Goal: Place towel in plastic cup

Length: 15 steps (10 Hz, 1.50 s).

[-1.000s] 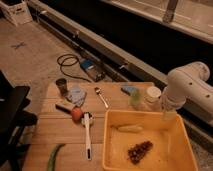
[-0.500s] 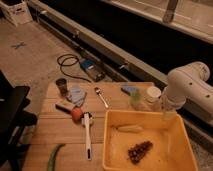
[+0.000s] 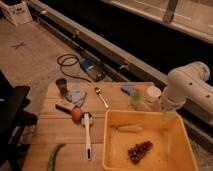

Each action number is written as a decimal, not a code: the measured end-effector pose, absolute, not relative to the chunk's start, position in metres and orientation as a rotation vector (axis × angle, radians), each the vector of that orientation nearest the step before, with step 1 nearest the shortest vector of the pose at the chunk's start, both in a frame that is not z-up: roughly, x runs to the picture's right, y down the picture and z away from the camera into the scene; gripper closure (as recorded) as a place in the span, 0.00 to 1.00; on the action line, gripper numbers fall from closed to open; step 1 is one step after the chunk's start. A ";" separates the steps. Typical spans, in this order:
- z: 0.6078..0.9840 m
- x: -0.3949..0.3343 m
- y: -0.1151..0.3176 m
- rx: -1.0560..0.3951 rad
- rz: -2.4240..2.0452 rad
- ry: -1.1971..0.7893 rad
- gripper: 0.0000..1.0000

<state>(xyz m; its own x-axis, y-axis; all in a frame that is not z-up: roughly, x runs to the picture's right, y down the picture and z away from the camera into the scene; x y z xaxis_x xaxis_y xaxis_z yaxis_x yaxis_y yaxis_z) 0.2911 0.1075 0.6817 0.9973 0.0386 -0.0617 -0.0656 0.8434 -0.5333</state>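
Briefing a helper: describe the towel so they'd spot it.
On the wooden table, go to the far left corner, opposite the end effector over the yellow bin. The towel lies beside the dark cup: the only crumpled pale-blue cloth.

We see the claw (image 3: 168, 114) under the white arm (image 3: 187, 86), at the back edge of the bright yellow bin (image 3: 176, 150). In the bin, left of the claw, lie a pale yellow thing (image 3: 130, 128) and a dark red-brown bunch (image 3: 140, 151). Just left of the claw stand a jar (image 3: 152, 95) with a white lid and a light green cup (image 3: 135, 98), next to a blue thing (image 3: 128, 89). Far left of the claw we see the light blue towel (image 3: 77, 94), a dark cup (image 3: 62, 86), an orange ball (image 3: 76, 114), a white stick (image 3: 87, 136) and a long green veggie (image 3: 54, 156). The table (image 3: 50, 131) is light brown wood with plank stripes.
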 end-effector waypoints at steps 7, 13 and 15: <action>0.685 0.207 0.047 -0.371 -0.176 -0.001 0.35; 0.694 0.098 0.035 -0.325 -0.309 -0.141 0.35; 0.694 0.096 0.035 -0.325 -0.312 -0.144 0.35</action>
